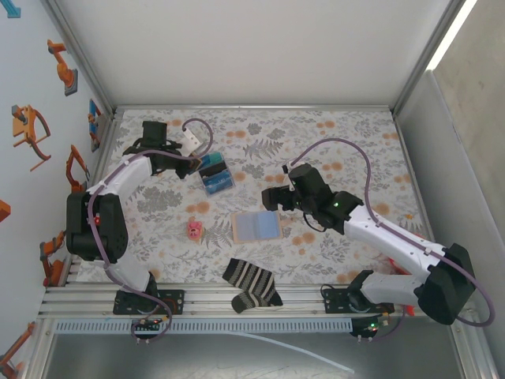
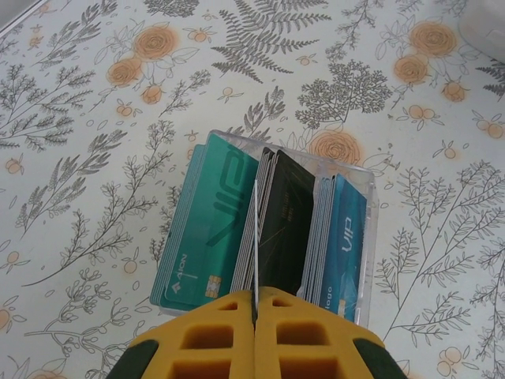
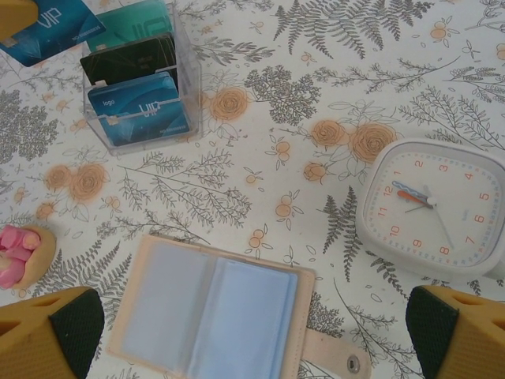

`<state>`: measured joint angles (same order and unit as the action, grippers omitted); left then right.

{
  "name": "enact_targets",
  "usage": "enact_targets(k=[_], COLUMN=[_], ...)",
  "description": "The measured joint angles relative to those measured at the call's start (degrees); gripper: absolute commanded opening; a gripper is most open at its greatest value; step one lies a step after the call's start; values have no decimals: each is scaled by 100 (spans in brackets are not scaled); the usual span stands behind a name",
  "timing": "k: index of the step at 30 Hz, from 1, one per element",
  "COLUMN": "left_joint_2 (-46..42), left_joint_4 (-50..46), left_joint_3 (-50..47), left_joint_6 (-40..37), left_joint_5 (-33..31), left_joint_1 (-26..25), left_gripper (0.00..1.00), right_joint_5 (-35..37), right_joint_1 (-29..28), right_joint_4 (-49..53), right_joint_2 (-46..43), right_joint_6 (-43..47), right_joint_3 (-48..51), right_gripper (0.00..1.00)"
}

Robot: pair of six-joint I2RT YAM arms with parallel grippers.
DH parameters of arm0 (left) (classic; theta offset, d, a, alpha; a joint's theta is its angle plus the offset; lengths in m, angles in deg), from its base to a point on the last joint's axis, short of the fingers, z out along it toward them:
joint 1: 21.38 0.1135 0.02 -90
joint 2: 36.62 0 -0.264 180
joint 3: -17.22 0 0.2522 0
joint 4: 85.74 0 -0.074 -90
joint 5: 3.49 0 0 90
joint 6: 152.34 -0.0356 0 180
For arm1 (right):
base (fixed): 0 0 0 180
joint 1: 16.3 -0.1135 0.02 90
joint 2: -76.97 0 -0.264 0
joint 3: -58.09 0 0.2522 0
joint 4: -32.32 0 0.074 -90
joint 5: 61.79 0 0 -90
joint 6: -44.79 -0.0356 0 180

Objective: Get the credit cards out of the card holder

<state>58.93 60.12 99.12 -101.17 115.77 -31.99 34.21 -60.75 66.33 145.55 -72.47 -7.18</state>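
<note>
While the left jaws pinch a credit card (image 3: 49, 28) (blue), the card holder (image 3: 209, 316) lies below the wide-open right jaws.

the card holder (image 3: 209, 316) is lying open on the counter (image 3: 260, 142) below the right tool's (image 3: 252, 328) widely parted fingers; ahead-left a clear box (image 3: 138, 75) is holding cards (image 3: 142, 118), and a white clock (image 3: 434, 209) is sitting ahead-right.
</note>
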Motion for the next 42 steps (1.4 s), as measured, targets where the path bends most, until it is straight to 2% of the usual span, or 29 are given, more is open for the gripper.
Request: enact_targets(k=[16,42], left_joint_2=[142,741], left_joint_4=[-337,-391], left_joint_3=[55,293], left_joint_6=[-240,-264], left_joint_5=[664,446], left_joint_1=[-483,-570], left_gripper=[0,0], right_joint_5=[-20,-17], right_joint_1=[0,0], right_joint_4=[-13,-13], right_joint_2=[11,7], right_joint_6=[-42,-144], right_joint_3=[0,0], right_gripper=[98,98])
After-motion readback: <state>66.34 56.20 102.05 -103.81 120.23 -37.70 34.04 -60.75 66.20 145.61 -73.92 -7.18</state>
